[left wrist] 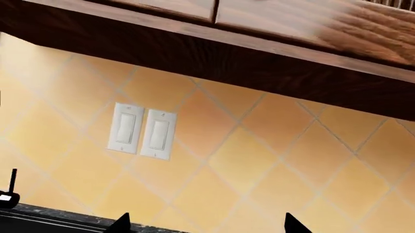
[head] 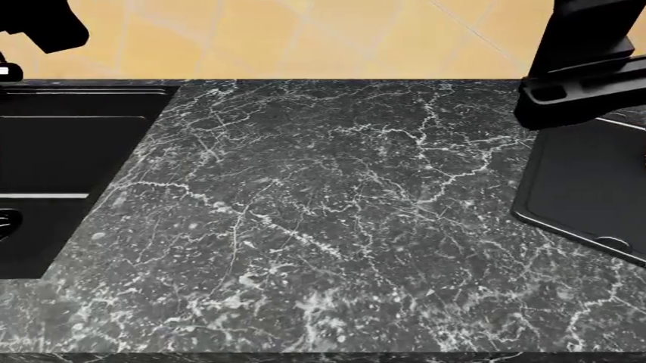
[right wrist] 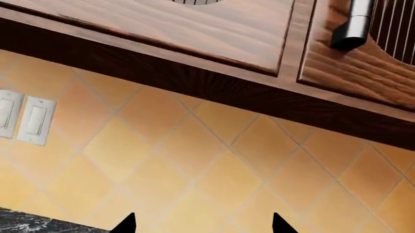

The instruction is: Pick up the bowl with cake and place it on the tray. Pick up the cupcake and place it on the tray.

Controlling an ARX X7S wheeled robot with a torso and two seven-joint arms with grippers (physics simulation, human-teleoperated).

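A dark grey marble countertop with white veining [head: 333, 219] is seen from the head view, and only part of the flat, matte black baking tray with a raised rim and rounded corner [head: 591, 189] is shown on it, at the right edge of the picture and partly covered by the black right arm [head: 585, 68] held above it. The large white bowl, the striped cake and the cupcake are not shown in any view. A black recessed sink basin [head: 60, 166] is set into the counter at the left, and a piece of the black left arm [head: 41, 23] is visible at the upper left corner. In both wrist views the cameras are pointed at a wall of diagonal orange-yellow tiles [right wrist: 194, 160] beneath dark wooden cabinets [right wrist: 194, 29]. A pair of white rocker light switches [left wrist: 143, 131] is mounted on the tiles. The left gripper [left wrist: 207, 224] is shown only by two black fingertips set wide apart, so its jaws are spread with nothing between them; the right gripper [right wrist: 204, 224] is likewise spread and holds nothing.
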